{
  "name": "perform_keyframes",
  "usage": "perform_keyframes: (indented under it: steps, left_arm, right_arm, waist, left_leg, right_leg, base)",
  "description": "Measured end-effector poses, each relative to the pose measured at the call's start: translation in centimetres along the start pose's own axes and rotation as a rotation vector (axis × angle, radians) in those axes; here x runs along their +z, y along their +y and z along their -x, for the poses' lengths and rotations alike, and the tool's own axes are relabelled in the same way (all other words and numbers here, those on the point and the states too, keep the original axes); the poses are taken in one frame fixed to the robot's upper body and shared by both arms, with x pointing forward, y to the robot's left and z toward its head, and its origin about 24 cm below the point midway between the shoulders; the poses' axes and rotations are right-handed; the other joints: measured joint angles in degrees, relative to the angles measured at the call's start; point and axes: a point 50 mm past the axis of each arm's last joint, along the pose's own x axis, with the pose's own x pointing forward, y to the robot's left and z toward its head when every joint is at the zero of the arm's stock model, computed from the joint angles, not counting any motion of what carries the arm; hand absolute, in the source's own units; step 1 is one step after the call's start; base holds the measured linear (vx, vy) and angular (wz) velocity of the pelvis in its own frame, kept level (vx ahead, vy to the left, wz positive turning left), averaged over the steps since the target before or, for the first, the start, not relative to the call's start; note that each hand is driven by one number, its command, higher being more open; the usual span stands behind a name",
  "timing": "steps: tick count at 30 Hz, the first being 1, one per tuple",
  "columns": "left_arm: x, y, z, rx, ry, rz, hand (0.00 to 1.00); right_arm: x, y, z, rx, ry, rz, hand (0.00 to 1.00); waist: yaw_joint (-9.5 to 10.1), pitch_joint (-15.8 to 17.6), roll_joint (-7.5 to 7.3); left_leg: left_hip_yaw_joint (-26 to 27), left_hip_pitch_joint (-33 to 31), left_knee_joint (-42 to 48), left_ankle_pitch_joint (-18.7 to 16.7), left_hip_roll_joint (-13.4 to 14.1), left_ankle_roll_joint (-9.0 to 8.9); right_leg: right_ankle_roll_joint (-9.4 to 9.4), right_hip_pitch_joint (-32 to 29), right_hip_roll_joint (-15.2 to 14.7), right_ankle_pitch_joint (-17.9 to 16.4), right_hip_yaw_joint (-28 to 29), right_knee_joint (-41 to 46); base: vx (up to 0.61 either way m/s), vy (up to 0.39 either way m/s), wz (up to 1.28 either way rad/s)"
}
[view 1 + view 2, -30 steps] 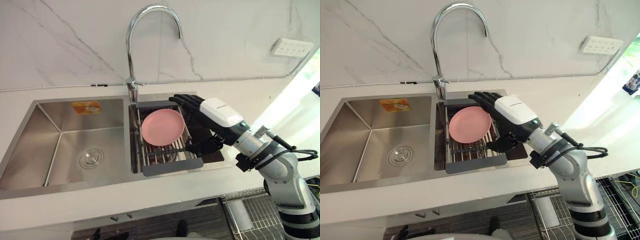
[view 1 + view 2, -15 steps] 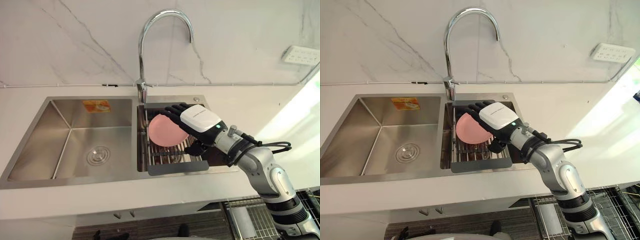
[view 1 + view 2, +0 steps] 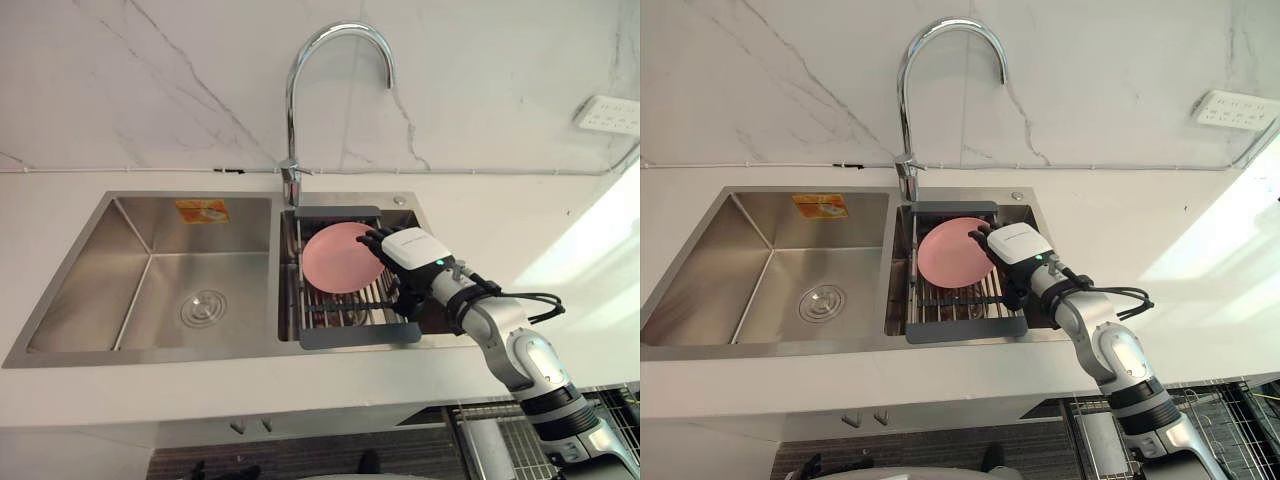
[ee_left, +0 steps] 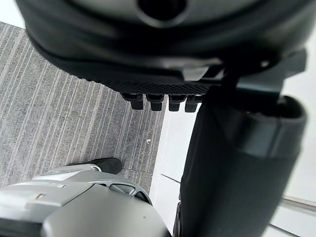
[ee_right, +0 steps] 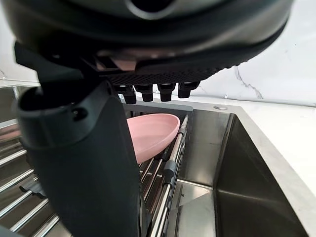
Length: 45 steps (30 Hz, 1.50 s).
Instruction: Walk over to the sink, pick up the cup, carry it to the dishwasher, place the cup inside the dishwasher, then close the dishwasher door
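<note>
Fingers on the left hand (image 4: pixel 163 64) hang loose and straight over grey carpet (image 4: pixel 59 108), nothing in them; that one's idle. Sweeping across from the left: the big basin (image 3: pixel 110 290) sits bare around its drain (image 3: pixel 203 308), then the tall faucet (image 3: pixel 289 130) rises at the divider. Right beside it the drying rack (image 3: pixel 355 336) sits across the small basin. Lying nearly flat in that rack is a pink plate (image 3: pixel 340 258), and that, not a cup, is the piece on offer. Now the right hand (image 3: pixel 415 250): it's in at the plate's right rim, fingers (image 5: pixel 148 90) stretched out, thumb (image 5: pixel 84 163) spread well apart, nothing gripped. From above I can't quite tell whether the fingertips touch the rim or sit just beside it.

Danger, as I read it: the plate only lies on the rods. A push from those fingers before the thumb closes could tip it or skid it toward the faucet base. A pinch on that thin rim could also slip on the lift. The thumb hangs low near the rods and might snag.

Room: the spout overhangs the rack's back, and the basin wall (image 5: pixel 237 173) crowds the right. Straight up and rightward over the white countertop (image 3: pixel 500 220) looks open, toward the wire basket (image 3: pixel 1240 405) low at the right.
</note>
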Motion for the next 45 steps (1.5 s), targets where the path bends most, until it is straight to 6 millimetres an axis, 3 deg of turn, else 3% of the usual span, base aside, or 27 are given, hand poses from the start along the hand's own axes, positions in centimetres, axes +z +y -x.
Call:
perform_keyframes:
  steps: [8, 13, 14, 20, 23, 29, 34, 45]
  left_arm:
    - [0.5, -0.3, 0.0, -0.022, -0.005, -0.012, 1.0]
    - [0.9, -0.5, 0.0, -0.034, -0.018, -0.017, 1.0]
    - [0.9, -0.5, 0.0, -0.034, -0.019, -0.017, 1.0]
    - [0.8, -0.6, 0.0, -0.038, -0.019, -0.02, 1.0]
    - [1.1, -0.8, 0.0, -0.045, -0.029, -0.006, 1.0]
    - [1.1, -0.8, 0.0, -0.044, -0.035, 0.008, 1.0]
    - [1.5, -0.9, 0.0, -0.047, -0.052, 0.015, 1.0]
    - [1.3, -0.7, 0.1, -0.035, -0.071, 0.017, 1.0]
  right_arm:
    - [-0.6, 2.6, -0.9, 0.027, 0.059, -0.041, 1.0]
    - [-1.0, 2.7, -1.2, -0.046, 0.097, -0.03, 1.0]
    - [-1.0, 2.7, -1.3, -0.052, 0.099, -0.026, 0.0]
    - [-1.2, 3.7, -1.8, -0.062, 0.132, 0.0, 0.0]
    - [-1.0, 3.8, -2.2, -0.153, 0.147, 0.034, 0.0]
    - [-0.9, 1.7, -2.8, -0.319, 0.127, 0.079, 0.0]
    - [-0.5, 2.8, -2.8, -0.286, 0.102, 0.078, 0.0]
    - [-1.3, 2.7, -2.0, -0.334, 0.13, -0.015, 0.0]
  waist:
    - [1.55, 0.5, 0.7]
    - [1.85, 0.7, 1.03]
    - [1.85, 0.7, 1.04]
    - [1.81, 0.8, 0.95]
    - [1.88, 1.0, 1.14]
    - [2.56, 2.3, 1.3]
    - [2.53, 2.3, 1.27]
    - [2.35, 2.3, 1.26]
  left_leg:
    - [-0.9, 0.0, -0.7, 0.7, -0.3, 0.03]
    - [-1.3, -0.1, -0.9, 0.9, -0.4, 0.08]
    - [-1.3, -0.1, -1.0, 1.0, -0.4, 0.09]
    - [-1.9, 0.3, -2.6, 2.2, -0.7, 0.08]
    - [-2.1, 0.4, -3.2, 2.3, -0.8, -0.3]
    - [-3.9, 0.2, -3.5, 2.4, -0.6, -0.54]
    - [-4.1, 0.3, -3.6, 2.7, -0.4, -0.4]
    - [-4.2, 0.6, -3.7, 2.7, -0.5, -0.36]
  right_leg:
    - [0.01, 0.1, -0.2, 0.0, -0.8, 0.0]
    - [0.02, 0.3, -0.3, 0.0, -1.3, 0.0]
    - [0.02, 0.3, -0.3, 0.0, -1.3, 0.0]
    - [0.02, 0.2, -0.5, 0.0, -1.9, 0.0]
    - [0.16, 0.1, -0.5, -0.1, -1.8, 0.0]
    - [-0.29, 0.1, -0.1, -0.4, -2.1, 0.0]
    - [-0.36, 0.1, 0.3, -0.3, -2.2, 0.0]
    - [-0.28, 0.3, 0.3, -0.4, -2.1, 0.0]
  base:
    - [-0.02, 0.009, 0.05]
    - [-0.01, 0.009, 0.03]
    - [-0.02, 0.016, 0.06]
    - [-0.02, 0.012, 0.04]
    - [-0.06, 0.013, -0.02]
    - [0.01, 0.001, 0.02]
    - [0.04, 0.003, 0.0]
    - [0.0, 0.005, 0.0]
